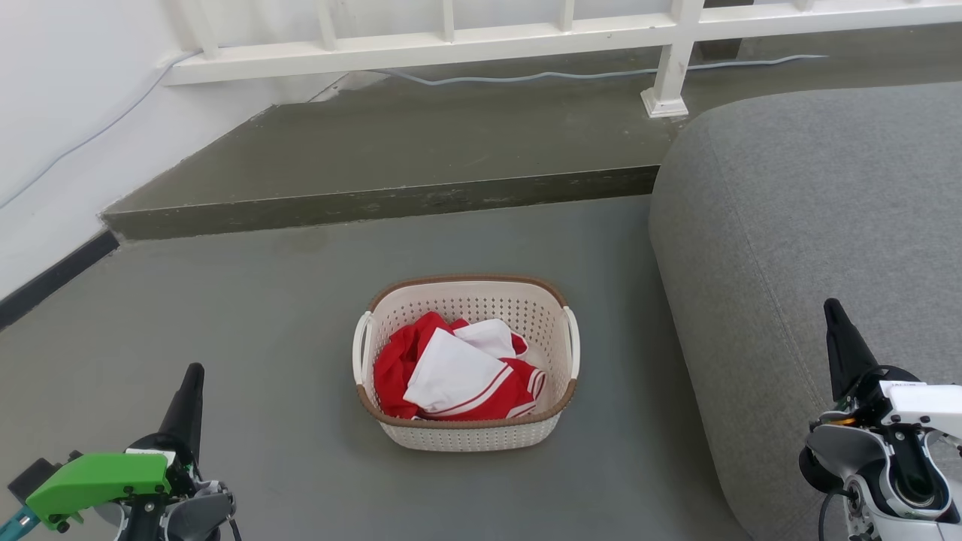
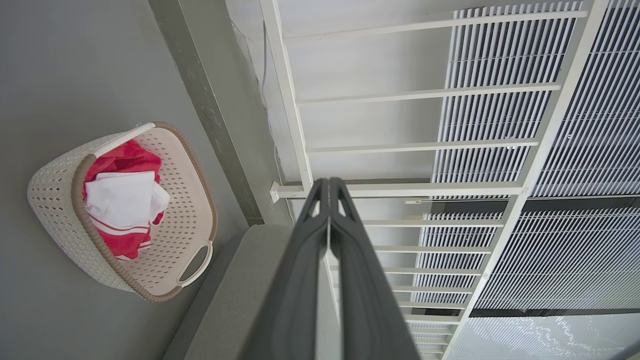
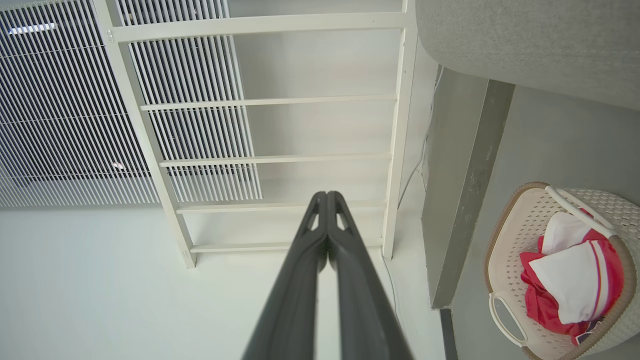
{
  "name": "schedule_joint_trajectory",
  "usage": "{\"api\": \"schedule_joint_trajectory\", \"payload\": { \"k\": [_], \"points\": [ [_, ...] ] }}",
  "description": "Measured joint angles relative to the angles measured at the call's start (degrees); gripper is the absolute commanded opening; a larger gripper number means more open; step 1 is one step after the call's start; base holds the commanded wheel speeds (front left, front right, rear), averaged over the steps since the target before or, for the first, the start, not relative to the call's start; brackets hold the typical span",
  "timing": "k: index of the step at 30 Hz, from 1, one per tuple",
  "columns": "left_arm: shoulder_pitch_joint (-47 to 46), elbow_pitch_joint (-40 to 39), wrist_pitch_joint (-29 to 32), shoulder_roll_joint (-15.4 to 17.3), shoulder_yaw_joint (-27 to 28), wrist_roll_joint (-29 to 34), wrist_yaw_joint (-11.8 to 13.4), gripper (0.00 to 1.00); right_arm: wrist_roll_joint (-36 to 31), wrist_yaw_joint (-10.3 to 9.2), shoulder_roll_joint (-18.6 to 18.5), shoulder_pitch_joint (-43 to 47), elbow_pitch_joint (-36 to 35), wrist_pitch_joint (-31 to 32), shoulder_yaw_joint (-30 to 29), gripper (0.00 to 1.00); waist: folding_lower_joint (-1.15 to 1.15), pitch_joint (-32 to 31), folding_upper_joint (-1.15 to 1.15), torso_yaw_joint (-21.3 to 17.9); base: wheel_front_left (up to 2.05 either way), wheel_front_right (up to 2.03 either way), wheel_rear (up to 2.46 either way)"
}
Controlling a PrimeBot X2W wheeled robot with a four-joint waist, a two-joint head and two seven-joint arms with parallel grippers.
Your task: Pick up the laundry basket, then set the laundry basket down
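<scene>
The laundry basket (image 1: 470,437) looks light and rigid, best lifted by its two loop handles (image 1: 361,347). The left gripper (image 1: 193,376) and right gripper (image 1: 834,312) both sit closed, empty, well clear.

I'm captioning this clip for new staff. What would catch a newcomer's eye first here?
The basket on the grey floor, mid-frame in the head view, heaped with red and white clothes. Then the grey sofa at its right, and the left gripper and right gripper, both shut, low at either side.
</scene>
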Motion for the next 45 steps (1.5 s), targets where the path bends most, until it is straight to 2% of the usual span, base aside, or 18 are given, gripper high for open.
{"api": "schedule_joint_trajectory", "payload": {
  "k": [45],
  "points": [
    [0.0,-0.02,0.0,0.0,0.0,0.0,0.0,0.0,0.0,0.0,0.15,0.0,-0.01,0.01,-0.09,0.0,0.0,0.0,0.0,0.0,0.0,0.0,0.0]
  ]
}}
